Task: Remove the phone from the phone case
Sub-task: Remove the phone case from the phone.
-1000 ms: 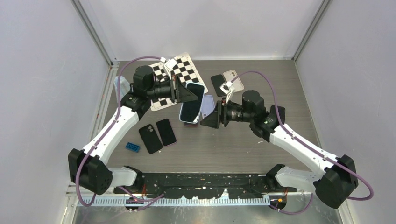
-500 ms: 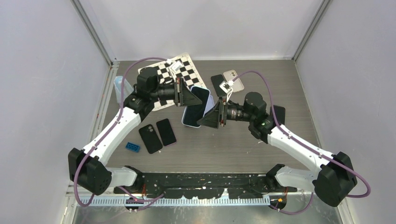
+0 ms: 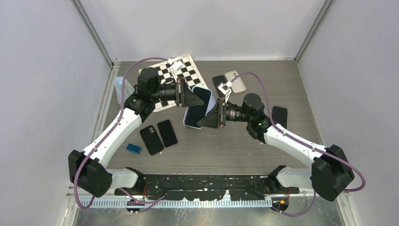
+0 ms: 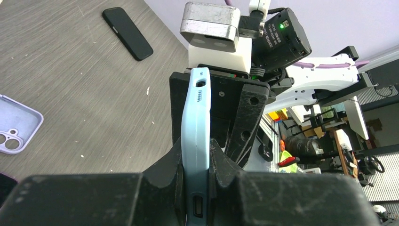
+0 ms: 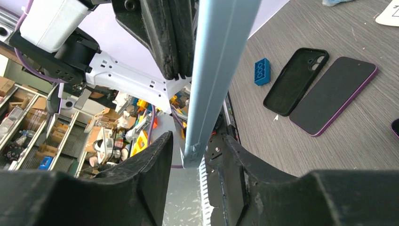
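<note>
The phone sits in its light blue phone case, held tilted above the table's middle, with its dark screen showing in the top view. My left gripper is shut on the case's upper left part. The left wrist view shows the case edge-on, pinched between both fingers of that gripper. My right gripper has come in from the right. In the right wrist view the case's edge runs between its open jaws, with a gap on both sides.
On the table lie a black case, a dark phone, a blue brick, a checkerboard, a black phone, a beige case, another black phone and a lilac case.
My right gripper has moved left until its fingers straddle the case, and its jaws have narrowed. The left gripper shifted the phone slightly right, then held still.
</note>
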`<state>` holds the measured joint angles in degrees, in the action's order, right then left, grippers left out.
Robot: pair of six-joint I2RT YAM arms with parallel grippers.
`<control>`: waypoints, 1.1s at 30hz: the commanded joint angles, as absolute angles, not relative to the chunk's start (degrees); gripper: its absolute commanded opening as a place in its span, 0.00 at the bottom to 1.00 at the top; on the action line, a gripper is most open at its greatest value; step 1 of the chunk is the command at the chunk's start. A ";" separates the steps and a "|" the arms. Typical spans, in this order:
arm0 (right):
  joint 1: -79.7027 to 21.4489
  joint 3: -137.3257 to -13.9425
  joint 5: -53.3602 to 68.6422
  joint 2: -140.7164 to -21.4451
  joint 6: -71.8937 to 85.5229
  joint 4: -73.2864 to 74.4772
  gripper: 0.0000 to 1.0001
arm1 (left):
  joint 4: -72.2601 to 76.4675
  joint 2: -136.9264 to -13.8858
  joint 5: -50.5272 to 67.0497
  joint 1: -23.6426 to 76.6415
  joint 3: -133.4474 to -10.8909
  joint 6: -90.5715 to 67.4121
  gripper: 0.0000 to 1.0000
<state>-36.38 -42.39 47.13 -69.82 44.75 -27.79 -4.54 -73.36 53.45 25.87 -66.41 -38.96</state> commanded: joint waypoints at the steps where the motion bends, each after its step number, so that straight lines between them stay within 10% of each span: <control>1: -36.55 -41.87 48.97 -70.15 44.57 -31.91 0.49 | -0.35 -70.31 53.38 26.02 -69.44 -39.43 0.00; 12: -36.55 -40.67 51.08 -70.81 43.64 -32.41 0.47 | -0.36 -69.12 50.39 26.02 -69.08 -38.76 0.00; 33: -36.56 -45.40 48.79 -69.35 31.11 -22.81 0.01 | -10.00 -73.97 44.04 26.02 -73.21 -54.54 0.00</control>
